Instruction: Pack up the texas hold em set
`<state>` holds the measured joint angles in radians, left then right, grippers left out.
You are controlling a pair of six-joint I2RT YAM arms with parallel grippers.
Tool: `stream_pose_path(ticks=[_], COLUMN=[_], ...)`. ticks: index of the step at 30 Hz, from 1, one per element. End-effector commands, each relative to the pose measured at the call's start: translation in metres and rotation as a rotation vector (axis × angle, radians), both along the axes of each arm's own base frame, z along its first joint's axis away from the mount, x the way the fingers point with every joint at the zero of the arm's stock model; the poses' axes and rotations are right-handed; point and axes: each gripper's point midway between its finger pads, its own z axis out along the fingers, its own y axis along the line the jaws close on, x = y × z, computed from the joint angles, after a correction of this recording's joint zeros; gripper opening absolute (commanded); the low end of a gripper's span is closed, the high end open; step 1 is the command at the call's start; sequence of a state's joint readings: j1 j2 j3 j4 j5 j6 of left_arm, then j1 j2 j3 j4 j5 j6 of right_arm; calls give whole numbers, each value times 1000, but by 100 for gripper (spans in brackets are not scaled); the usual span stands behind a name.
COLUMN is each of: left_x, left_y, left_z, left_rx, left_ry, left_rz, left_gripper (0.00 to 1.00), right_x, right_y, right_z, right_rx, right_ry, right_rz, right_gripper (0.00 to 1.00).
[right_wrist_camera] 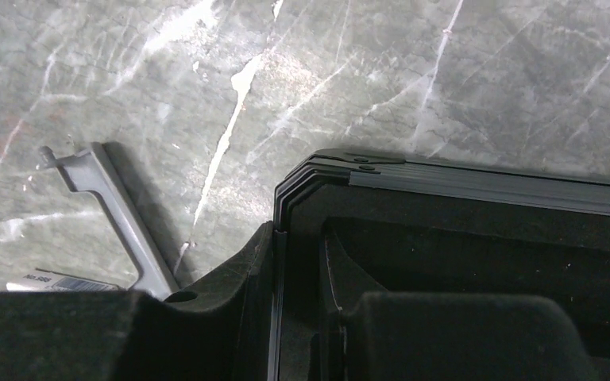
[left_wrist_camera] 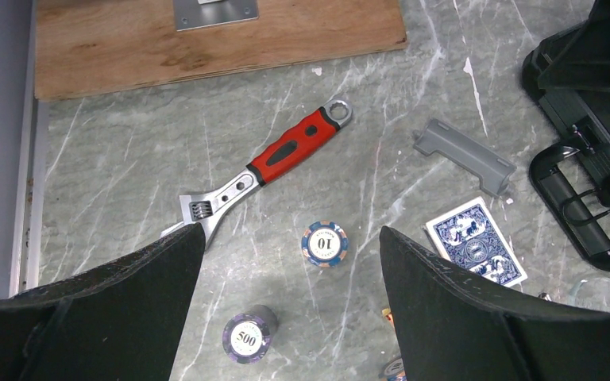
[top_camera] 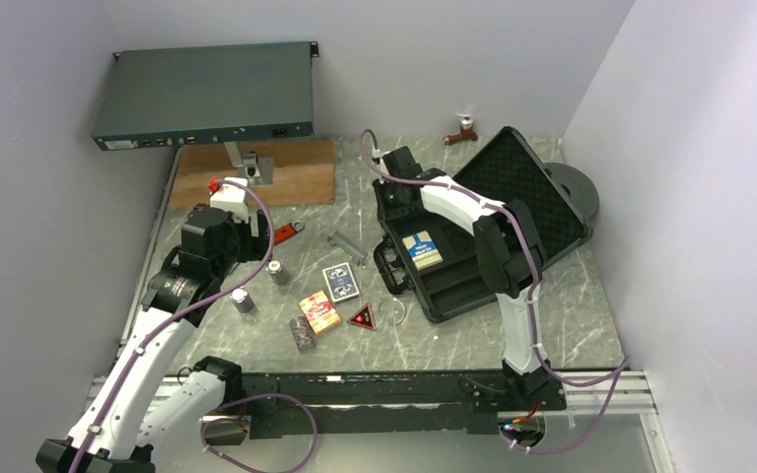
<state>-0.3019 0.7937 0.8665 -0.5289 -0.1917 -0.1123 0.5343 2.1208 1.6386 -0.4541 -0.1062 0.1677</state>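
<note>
Chips (left_wrist_camera: 325, 243) looked rigid and slick, best pinched across a stack's sides, under the wide-open left gripper (left_wrist_camera: 290, 232); right gripper (right_wrist_camera: 310, 317) clamped the case (right_wrist_camera: 476, 190) wall.

Left arm (top_camera: 143, 345): seen rising from its base at the near left. The forearm is carried forward along the left side, and the wrist is turned toward the middle.
Left gripper (left_wrist_camera: 290, 238): held aloft and tilted slightly downward. The jaws are spread wide and nothing is held between them.
Left fingers (left_wrist_camera: 147, 298): both dark pads are seen in the wrist view, well apart.
Right arm (top_camera: 453, 202): seen rising from its base at the near right, elbow bent high. The forearm is stretched forward and to the left.
Right gripper (right_wrist_camera: 302, 317): held low at a corner of the case (right_wrist_camera: 461, 190), jaws set narrow. One finger is placed outside the wall and the other inside. A firm grip cannot be confirmed.
</note>
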Motion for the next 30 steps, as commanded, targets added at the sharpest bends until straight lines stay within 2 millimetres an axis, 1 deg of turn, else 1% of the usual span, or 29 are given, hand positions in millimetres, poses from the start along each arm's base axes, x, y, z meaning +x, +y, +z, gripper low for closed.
stream_pose_path(ticks=[1, 3, 4, 6, 8, 9, 10, 12, 14, 16, 19, 22, 25, 26, 27, 28, 29, 30], left_x=[3, 3, 3, 4, 4, 4, 5, 5, 6, 6, 7, 8, 9, 9, 9, 9, 9, 9], left_y=[2, 1, 1, 1, 1, 2, 2, 2, 1, 1, 1, 2, 2, 2, 2, 2, 3, 3], left_z=[19, 18, 18, 17, 16, 16, 15, 14, 12, 11, 9, 6, 5, 4, 4, 3, 3, 3], left_rx=[-1, 0, -1, 1, 3, 4, 4, 6, 8, 10, 14, 20, 22, 22, 24, 25, 27, 29], left_ry=[-52, -47, -45, -43, -41, -40, -39, -34, -28, -23, -17, -7, -1, 1, 3, 5, 7, 9], left_rz=[11, 9, 8, 8, 10, 11, 12, 13, 11, 9, 12, 19, 19, 18, 20, 21, 23, 26], left_gripper=[88, 88, 88, 87, 88, 88, 88, 88, 88, 87, 87, 87, 87, 87, 87, 87, 87, 87], right_x=[13, 13, 13, 13, 13, 14, 14, 14, 13, 11, 9, 1, -8, -13, -18, -23, -29, -35], right_y=[40, 38, 37, 35, 31, 29, 27, 26, 25, 26, 26, 28, 29, 29, 31, 31, 32, 33], right_z=[35, 40, 43, 54, 63, 68, 73, 84, 99, 112, 127, 143, 166, 175, 183, 194, 206, 214], right_rx=[177, 176, 177, 177, 169, 162, 158, 161, 175, 191, 207, 233, 270, 286, 303, 322, 343, 366], right_ry=[-55, -61, -65, -89, -110, -121, -129, -146, -161, -179, -189, -179, -233, -252, -274, -303, -333, -355], right_rz=[32, 20, 19, 16, 8, 2, 0, -5, -9, -5, -14, -5, -11, -19, -20, -23, -18, -11], right_gripper=[7, 11, 15, 36, 52, 58, 62, 65, 66, 70, 73, 74, 78, 83, 96, 100, 100, 100])
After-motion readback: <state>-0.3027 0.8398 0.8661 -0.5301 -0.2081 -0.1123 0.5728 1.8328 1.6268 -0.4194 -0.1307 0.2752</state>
